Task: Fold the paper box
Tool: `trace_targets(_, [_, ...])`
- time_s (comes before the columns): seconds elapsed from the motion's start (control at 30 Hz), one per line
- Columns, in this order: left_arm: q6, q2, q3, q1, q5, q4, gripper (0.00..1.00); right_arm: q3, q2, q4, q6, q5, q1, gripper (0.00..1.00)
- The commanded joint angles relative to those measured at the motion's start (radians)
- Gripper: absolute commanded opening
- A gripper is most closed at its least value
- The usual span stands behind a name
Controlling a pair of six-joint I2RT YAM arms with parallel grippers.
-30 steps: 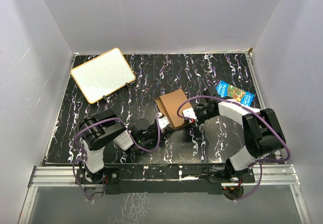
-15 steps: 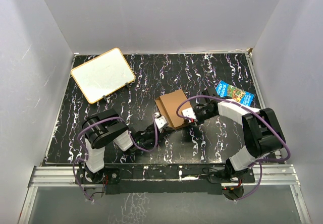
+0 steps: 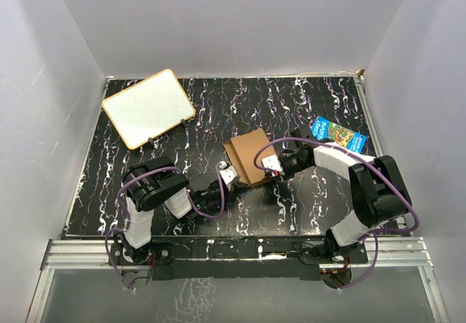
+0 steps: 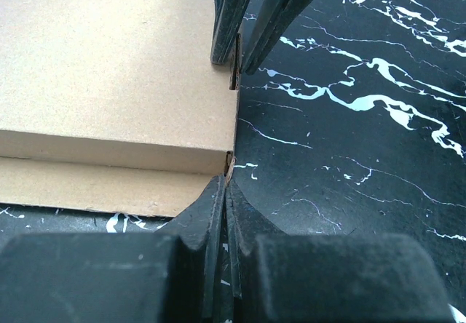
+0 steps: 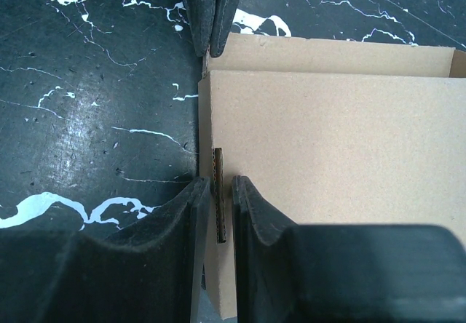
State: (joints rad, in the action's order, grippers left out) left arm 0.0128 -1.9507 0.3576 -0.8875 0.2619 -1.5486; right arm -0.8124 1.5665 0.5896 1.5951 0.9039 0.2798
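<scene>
The paper box [image 3: 247, 156] is plain brown cardboard, partly folded, lying flat in the middle of the table. In the left wrist view it [image 4: 109, 76] fills the upper left, with a loose flap [image 4: 87, 188] along its near side. My left gripper [image 4: 226, 181] is shut, its tips touching the box's near corner; in the top view it [image 3: 230, 173] sits at the box's left edge. My right gripper [image 5: 220, 181] is partly closed astride the slotted side edge of the box [image 5: 328, 141]. It [image 3: 271, 164] reaches in from the right.
A white board with an orange rim [image 3: 148, 108] lies at the back left. A blue printed box [image 3: 338, 135] lies at the right, beside the right arm. The black marbled table [image 3: 291, 105] is walled in by white panels.
My left arm has edged a little to the right, bringing its shut tips closer against the box's corner. The box and the right gripper have stayed put.
</scene>
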Motion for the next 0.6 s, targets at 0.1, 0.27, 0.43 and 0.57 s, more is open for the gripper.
trace_targets(0.1, [0.042,-0.001,-0.008,0.016,-0.009,-0.127,0.0,0.015,0.049,0.053,-0.02,-0.1,0.005,0.23])
trace_targets(0.27, [0.057,-0.004,-0.011,0.019,-0.009,-0.144,0.0,0.015,0.049,0.053,-0.02,-0.101,0.005,0.23])
trace_targets(0.43, [0.083,-0.018,-0.012,0.024,-0.008,-0.171,0.0,0.015,0.05,0.053,-0.02,-0.102,0.007,0.23])
trace_targets(0.57, [0.099,-0.03,-0.011,0.025,-0.007,-0.19,0.0,0.015,0.05,0.053,-0.02,-0.103,0.008,0.23])
